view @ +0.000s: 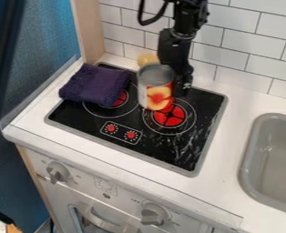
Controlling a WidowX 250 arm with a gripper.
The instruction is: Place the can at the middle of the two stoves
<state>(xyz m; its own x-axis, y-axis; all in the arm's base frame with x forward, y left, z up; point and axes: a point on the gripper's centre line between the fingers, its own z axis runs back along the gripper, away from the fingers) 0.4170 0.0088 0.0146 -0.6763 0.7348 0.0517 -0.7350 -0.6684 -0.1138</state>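
Over the black cooktop (pixel 157 148), your gripper (pixel 181 86), open or clamped I can't tell, could topple the can (pixel 155 88) if you swing it sideways.

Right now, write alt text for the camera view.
A can with a fruit label shows between a black stove's two red burners, partly hiding the right one, a black robot arm close behind it. A purple cloth lies on the stove's left; a grey sink is at right.
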